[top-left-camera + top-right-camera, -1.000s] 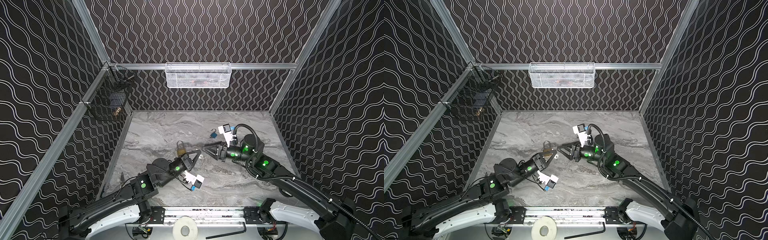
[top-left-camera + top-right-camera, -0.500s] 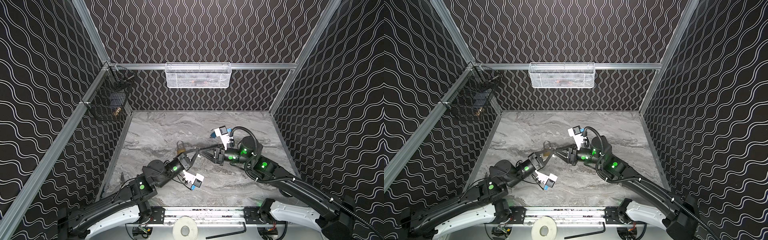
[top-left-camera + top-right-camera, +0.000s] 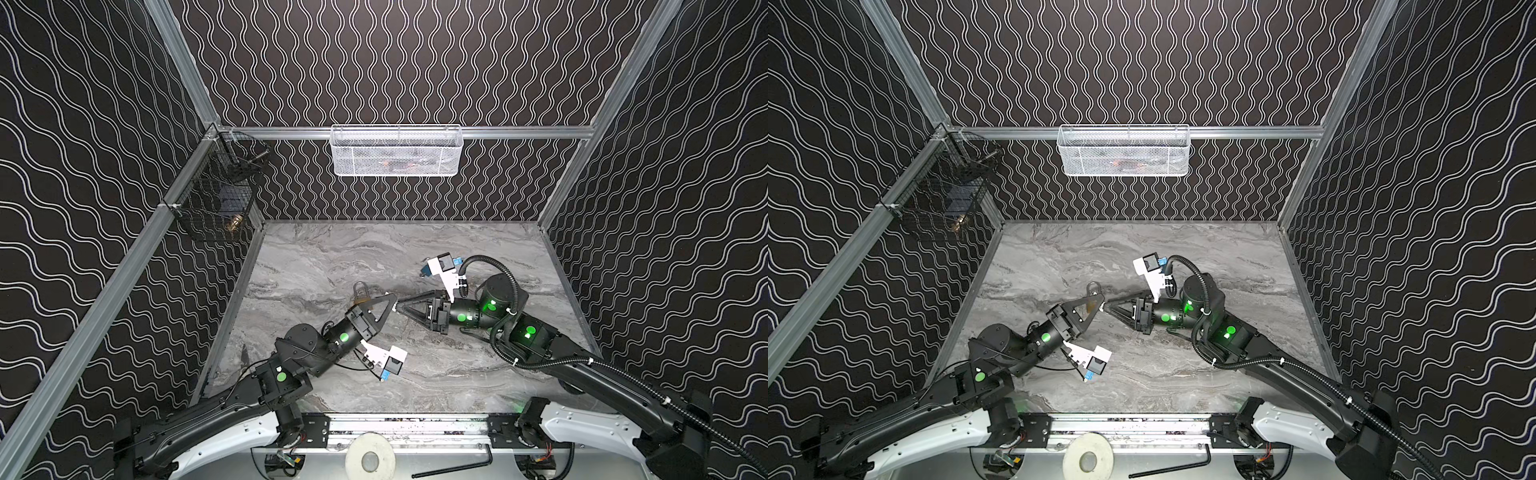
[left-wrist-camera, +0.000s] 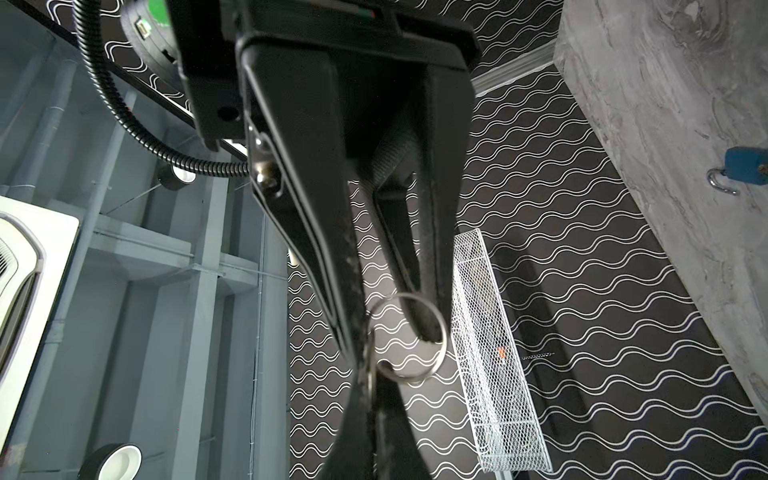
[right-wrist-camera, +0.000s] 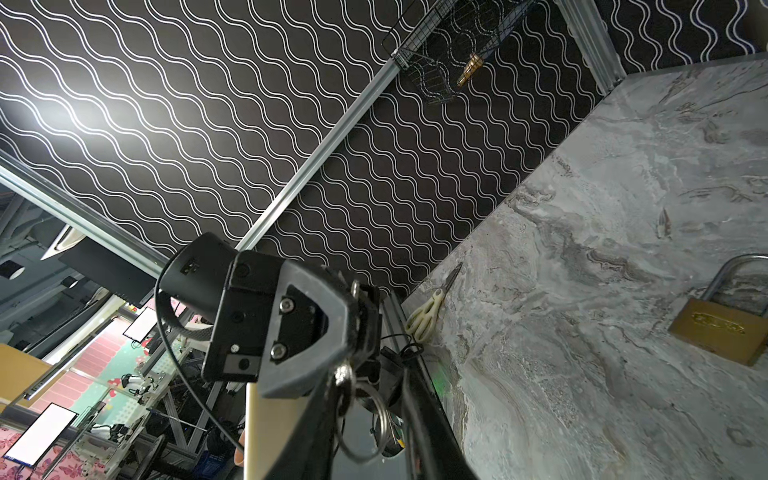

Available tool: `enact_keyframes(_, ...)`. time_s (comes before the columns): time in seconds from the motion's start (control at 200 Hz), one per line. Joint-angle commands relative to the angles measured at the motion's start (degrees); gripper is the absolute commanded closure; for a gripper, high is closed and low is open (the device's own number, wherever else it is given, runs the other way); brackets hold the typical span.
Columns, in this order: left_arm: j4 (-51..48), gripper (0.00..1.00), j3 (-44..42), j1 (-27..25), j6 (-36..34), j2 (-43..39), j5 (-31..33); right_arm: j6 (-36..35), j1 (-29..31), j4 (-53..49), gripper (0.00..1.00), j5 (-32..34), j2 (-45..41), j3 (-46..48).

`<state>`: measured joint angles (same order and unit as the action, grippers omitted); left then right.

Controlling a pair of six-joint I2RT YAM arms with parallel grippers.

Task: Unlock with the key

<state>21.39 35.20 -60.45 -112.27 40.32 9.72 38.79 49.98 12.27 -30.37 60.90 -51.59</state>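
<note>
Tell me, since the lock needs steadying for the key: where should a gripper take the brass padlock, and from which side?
Probably the brass padlock by its body's two narrow side edges, coming down from above. It lies flat on the table, so its broad faces cannot be pinched. The shackle is thin and round, and the end opposite it should stay uncovered.

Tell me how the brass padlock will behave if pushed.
The brass padlock lies flat on the smooth marble table, so it probably slides rather than tips. Its metal body likely feels heavy for its size.
</note>
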Motion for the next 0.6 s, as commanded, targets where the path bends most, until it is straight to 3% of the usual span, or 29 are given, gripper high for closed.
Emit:
enact_keyframes(0.0,4.32,1.00,0.20,-0.10,1.62,-0.16,-1.19,0.91,0.12,1.18,0.71,-1.33,0.50,-1.08)
enact_keyframes(0.18,4.36,1.00,0.29,-0.11,1.70,0.13,-1.72,1.90,0.30,2.69,0.71,-2.76,0.89,-1.01)
enact_keyframes(0.591,6.06,1.00,0.04,-0.11,2.14,1.11,-2.40,1.81,0.82,2.05,0.84,-1.69,0.95,-1.32)
